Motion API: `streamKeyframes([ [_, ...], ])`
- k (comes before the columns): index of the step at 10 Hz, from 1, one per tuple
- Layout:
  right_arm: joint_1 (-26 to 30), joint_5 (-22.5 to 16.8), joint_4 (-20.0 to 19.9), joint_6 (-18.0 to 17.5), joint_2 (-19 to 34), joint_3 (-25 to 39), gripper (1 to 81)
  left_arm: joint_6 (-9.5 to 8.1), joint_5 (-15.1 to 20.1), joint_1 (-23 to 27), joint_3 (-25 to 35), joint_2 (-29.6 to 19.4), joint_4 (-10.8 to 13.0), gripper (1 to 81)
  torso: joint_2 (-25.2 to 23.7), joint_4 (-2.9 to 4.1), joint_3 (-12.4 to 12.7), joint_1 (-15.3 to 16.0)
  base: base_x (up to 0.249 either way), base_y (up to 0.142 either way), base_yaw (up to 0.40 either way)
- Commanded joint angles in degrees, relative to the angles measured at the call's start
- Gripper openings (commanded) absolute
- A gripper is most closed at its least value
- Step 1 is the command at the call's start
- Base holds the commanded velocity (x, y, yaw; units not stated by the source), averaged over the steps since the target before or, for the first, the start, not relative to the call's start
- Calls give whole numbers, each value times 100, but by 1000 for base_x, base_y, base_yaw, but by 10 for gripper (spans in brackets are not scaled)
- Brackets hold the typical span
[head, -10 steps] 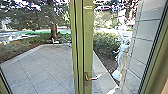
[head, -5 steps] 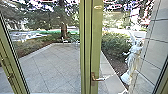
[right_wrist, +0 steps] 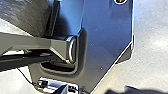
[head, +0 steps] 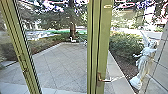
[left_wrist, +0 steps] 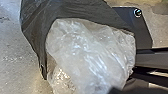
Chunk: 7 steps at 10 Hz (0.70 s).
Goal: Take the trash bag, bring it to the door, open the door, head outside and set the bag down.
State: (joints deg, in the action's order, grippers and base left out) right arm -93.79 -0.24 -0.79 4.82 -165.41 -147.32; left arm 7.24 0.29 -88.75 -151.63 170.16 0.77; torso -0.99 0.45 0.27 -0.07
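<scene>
The glazed door [head: 104, 42] has a green frame and stands right of centre in the head view, with a metal lever handle [head: 103, 80] low on it. Whether it is ajar I cannot tell. In the left wrist view the black trash bag [left_wrist: 37, 32] is close, clear crumpled plastic [left_wrist: 87, 55] bulging from its mouth. My left gripper [left_wrist: 119, 90] is shut on the bag beside the robot's base. Dark bag-like plastic [right_wrist: 25, 15] also appears in the right wrist view, near the jointed bar. How my right gripper stands cannot be made out.
Another green upright [head: 22, 55] leans at the left. Through the glass lie a paved yard [head: 60, 65], shrubs [head: 125, 45], a tree trunk [head: 72, 30] and a white statue [head: 143, 62] by a tiled wall [head: 161, 55].
The whole head picture has shifted rightward, so the camera has turned left. More of the left upright has come into sight, and the handle sits farther right in the picture.
</scene>
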Motion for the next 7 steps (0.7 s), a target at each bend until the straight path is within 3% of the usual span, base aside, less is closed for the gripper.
streamKeyframes([
  [1, 216, -354, 0, 11, 41, 12, 811, 14, 322, 274, 1, -25, 46, 10, 0, 0, 0, 7, 0, 0, 207],
  [7, 207, -362, -9, 11, 32, 12, 811, 14, 322, 274, 1, -25, 46, 10, 0, 0, 0, 7, 0, 0, 193],
])
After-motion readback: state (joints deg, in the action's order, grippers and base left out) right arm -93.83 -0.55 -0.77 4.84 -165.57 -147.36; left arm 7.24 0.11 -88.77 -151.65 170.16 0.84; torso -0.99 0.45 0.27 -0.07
